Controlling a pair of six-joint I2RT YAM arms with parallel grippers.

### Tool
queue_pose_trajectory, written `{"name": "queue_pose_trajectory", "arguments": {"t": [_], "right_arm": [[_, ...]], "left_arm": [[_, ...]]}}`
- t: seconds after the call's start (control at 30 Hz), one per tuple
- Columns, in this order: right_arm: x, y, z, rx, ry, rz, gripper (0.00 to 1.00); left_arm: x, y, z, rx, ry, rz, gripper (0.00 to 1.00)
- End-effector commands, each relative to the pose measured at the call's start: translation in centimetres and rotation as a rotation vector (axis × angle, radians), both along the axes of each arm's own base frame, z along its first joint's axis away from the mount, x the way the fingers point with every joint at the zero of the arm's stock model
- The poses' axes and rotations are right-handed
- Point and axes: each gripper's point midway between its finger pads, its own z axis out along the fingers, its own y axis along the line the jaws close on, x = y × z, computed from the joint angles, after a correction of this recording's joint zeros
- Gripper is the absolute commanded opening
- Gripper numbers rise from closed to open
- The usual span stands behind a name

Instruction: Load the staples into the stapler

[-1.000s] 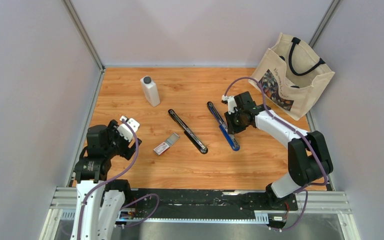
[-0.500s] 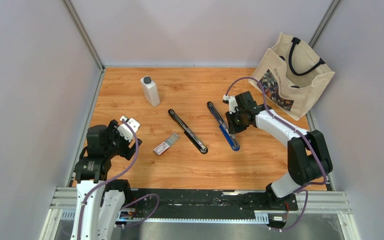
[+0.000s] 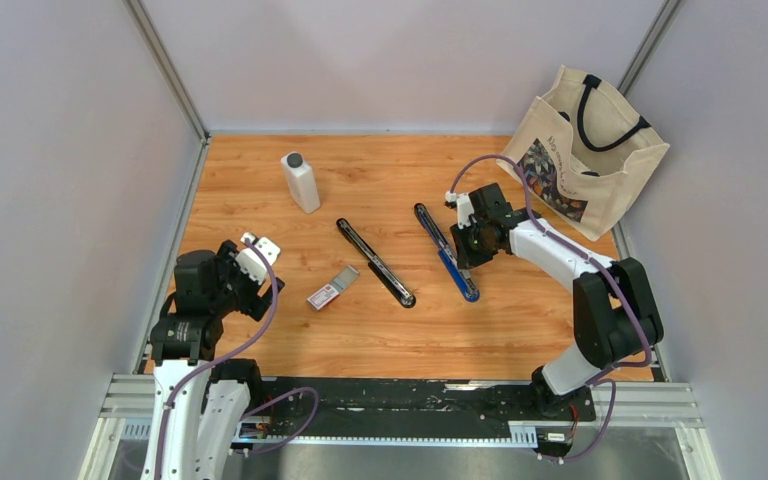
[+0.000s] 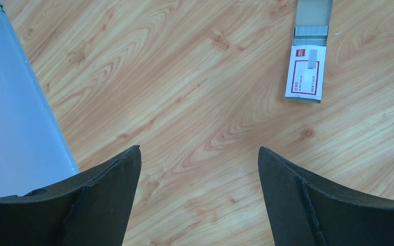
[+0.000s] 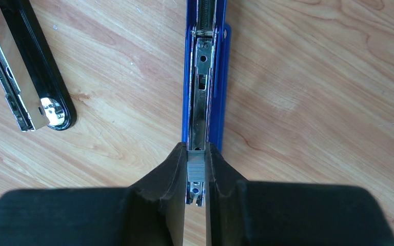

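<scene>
A: What kind of place is this?

B: A robot laboratory, I think, a small test cell. Plain grey walls [image 3: 60,150] close the wooden table [image 3: 380,340] at 9, 12 and 3 o'clock, and metal posts [image 3: 167,68] stand in the far corners.

A: And what shows the robot?

B: At 6 o'clock a metal rail [image 3: 650,405] carries a left arm [image 3: 195,330] and a right arm [image 3: 560,255]. On the table are few, unrelated things: a bottle [image 3: 300,182] at 11 o'clock, a cloth bag [image 3: 585,150] at 2 o'clock, a blue stapler [image 3: 460,275] near the middle.
</scene>
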Motion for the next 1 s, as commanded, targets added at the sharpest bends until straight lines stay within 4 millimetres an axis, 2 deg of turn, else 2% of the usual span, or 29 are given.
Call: {"name": "queue_pose_trajectory", "arguments": {"t": [0.0,0.7,0.97], "right_arm": [[0.53,0.16,-0.10,0.014,-0.019,-0.004,0.13],[0.36,0.02,-0.71,-0.001,-0.007,-0.003,0.13],[0.74,-0.27,0.22,-0.002,-0.045,-0.017,0.13]], "left_arm": [[0.43,-0.21,0.32,-0.026,-0.019,0.003,0.92],[0.39,-0.28,0.13,-0.031,-0.013,0.003,0.92],[0.38,-0.30,0.17,-0.033,-0.015,0.002,0.92]]}}
